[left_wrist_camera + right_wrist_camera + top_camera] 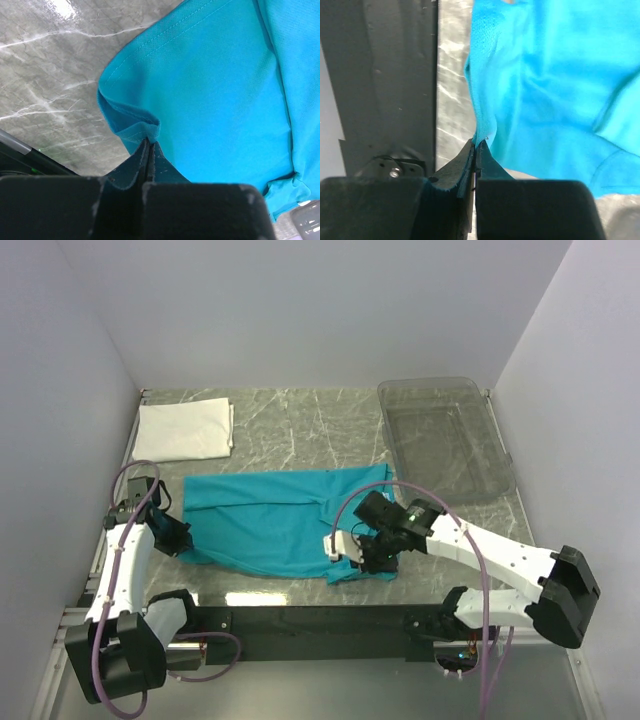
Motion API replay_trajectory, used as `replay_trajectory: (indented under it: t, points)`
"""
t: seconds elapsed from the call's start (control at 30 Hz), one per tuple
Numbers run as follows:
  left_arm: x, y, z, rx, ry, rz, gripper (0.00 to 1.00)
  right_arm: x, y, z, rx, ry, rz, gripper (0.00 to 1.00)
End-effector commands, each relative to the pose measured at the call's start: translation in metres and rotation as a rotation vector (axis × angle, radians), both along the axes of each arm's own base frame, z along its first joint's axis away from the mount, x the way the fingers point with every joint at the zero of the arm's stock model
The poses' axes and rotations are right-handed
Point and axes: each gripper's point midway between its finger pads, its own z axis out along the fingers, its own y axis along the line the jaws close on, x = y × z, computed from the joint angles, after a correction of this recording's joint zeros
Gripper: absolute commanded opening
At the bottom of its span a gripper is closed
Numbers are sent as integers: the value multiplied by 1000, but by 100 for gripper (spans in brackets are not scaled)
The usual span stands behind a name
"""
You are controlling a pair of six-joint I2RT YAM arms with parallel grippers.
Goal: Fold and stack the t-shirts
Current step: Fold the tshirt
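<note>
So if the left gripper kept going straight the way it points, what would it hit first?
The teal shirt. The left gripper is shut on a fold at its edge, and more of that shirt lies straight ahead on the table. Whether it would bunch or ride over the cloth is unclear.

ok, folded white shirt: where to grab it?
Probably the near edge of the white shirt, coming from the near side. It lies flat and folded at the far left of the table, and that edge is exposed, with bare marble before it.
</note>
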Motion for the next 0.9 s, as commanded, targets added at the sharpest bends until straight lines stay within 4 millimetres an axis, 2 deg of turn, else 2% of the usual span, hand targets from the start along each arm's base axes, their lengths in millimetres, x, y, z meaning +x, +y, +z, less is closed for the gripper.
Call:
replay_trajectory:
  t: [0.0, 0.13, 0.17, 0.23, 0.27, 0.33, 0.47, 0.87]
  points:
    - [11, 0, 6, -3, -31, -22, 1, 5, -1, 17, 46, 30, 47, 0]
    - [17, 3, 12, 11, -38, -26, 1, 30, 0, 26, 68, 44, -23, 0]
    - [18, 3, 12, 10, -34, -26, 1, 43, 2, 34, 95, 34, -52, 0]
    - [21, 3, 13, 8, -39, -27, 0, 54, 2, 36, 93, 45, -77, 0]
    - [22, 3, 12, 6, -37, -25, 1, 66, 3, 42, 112, 31, -97, 0]
    - [27, 3, 13, 1, -46, -25, 1, 76, 4, 42, 108, 39, -113, 0]
    - [33, 5, 12, 3, -44, -23, 1, 103, 8, 55, 141, 17, -140, 0]
    - [64, 15, 18, 22, -60, -24, 1, 151, 15, 61, 137, 6, -180, 0]
